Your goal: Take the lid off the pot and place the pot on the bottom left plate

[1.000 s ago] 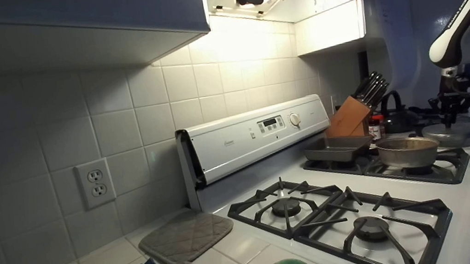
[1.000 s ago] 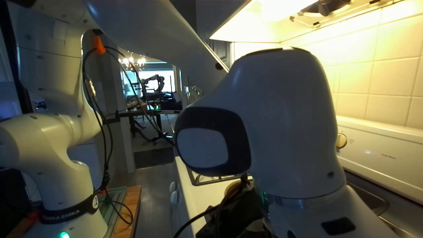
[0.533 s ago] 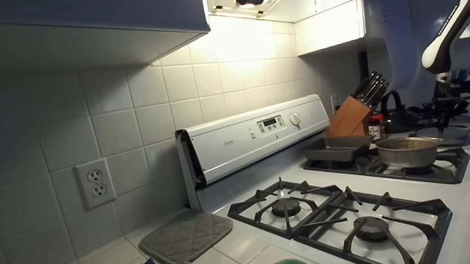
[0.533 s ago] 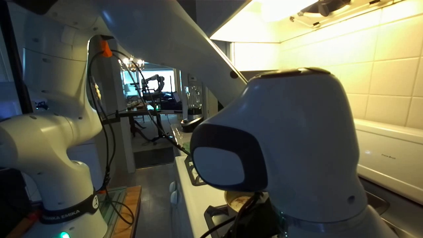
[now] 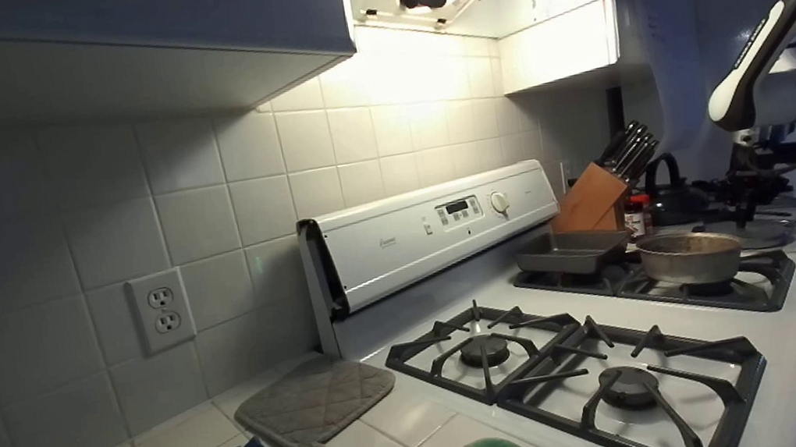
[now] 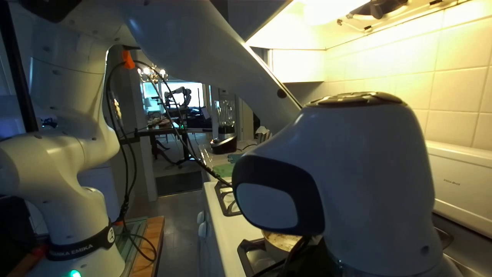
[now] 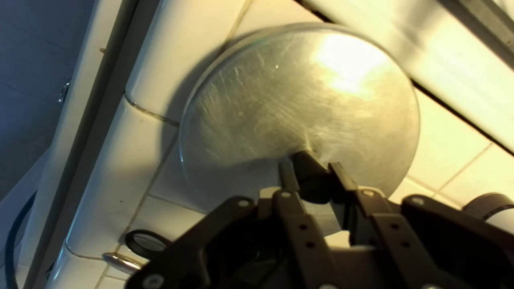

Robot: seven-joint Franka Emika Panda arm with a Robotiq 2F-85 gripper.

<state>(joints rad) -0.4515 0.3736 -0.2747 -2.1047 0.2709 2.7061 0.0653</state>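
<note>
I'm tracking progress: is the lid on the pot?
No, in the wrist view the gripper holds the lid by its knob over counter tiles.

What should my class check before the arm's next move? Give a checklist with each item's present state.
1. Lid off the pot: ok.
2. End effector gripping the lid's knob: ok.
3. Lid resting on the counter: cannot tell, its underside is hidden.
4. End effector free for the pot: not ok, shut on the knob.
5. Pot on the bottom left plate: not ok, it sits on another burner's grate.
</note>
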